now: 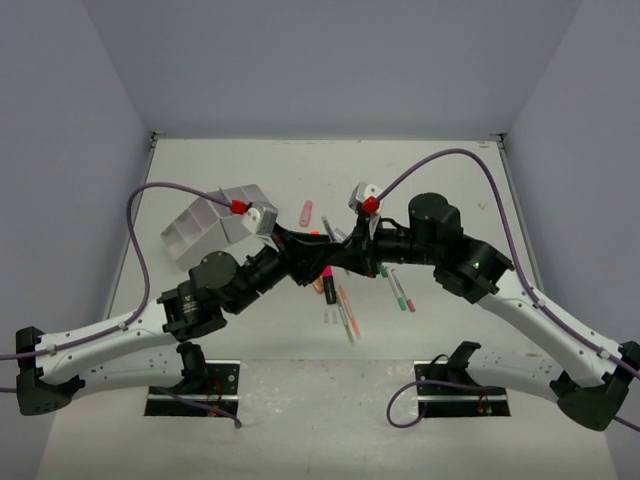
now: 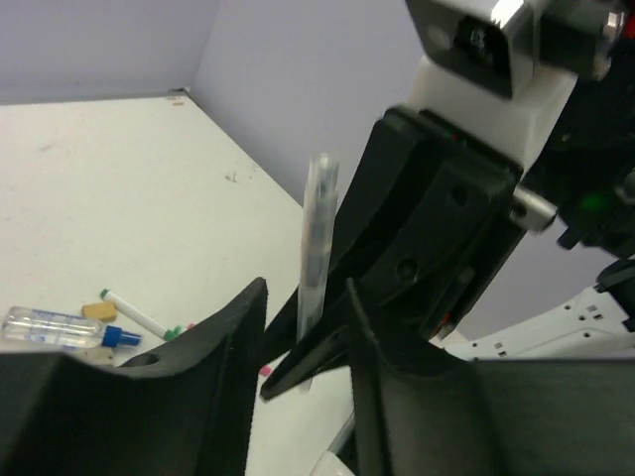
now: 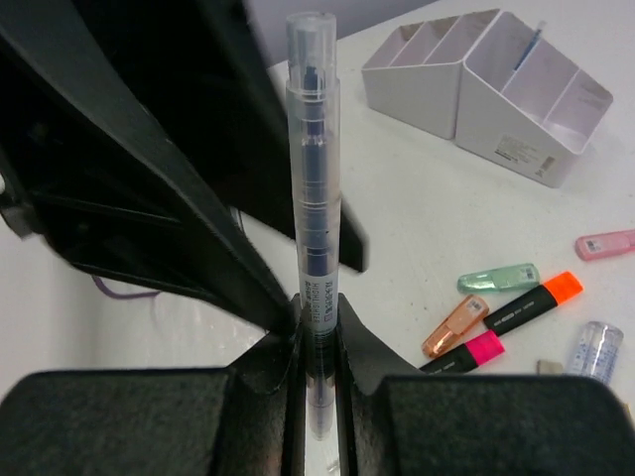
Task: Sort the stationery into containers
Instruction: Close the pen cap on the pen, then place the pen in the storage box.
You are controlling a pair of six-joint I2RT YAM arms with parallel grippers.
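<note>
A clear pen with a dark blue core (image 3: 314, 198) stands upright between the pads of my right gripper (image 3: 316, 327), which is shut on its lower part. In the left wrist view the same pen (image 2: 317, 238) rises between the spread fingers of my left gripper (image 2: 305, 288), which is open around it and around the right gripper's black fingertip. Both grippers meet above the table's middle (image 1: 322, 262). The two white containers (image 1: 205, 228) stand at the back left, shown close in the right wrist view (image 3: 496, 79), one holding a thin blue pen (image 3: 531, 50).
Loose stationery lies under and beside the grippers: a green cap (image 3: 498, 278), an orange cap (image 3: 454, 325), black highlighters tipped orange (image 3: 531, 302) and pink (image 3: 471, 352), a pink piece (image 1: 306, 211), a green-ended marker (image 1: 400, 290) and a blue-capped clear tube (image 2: 60, 327).
</note>
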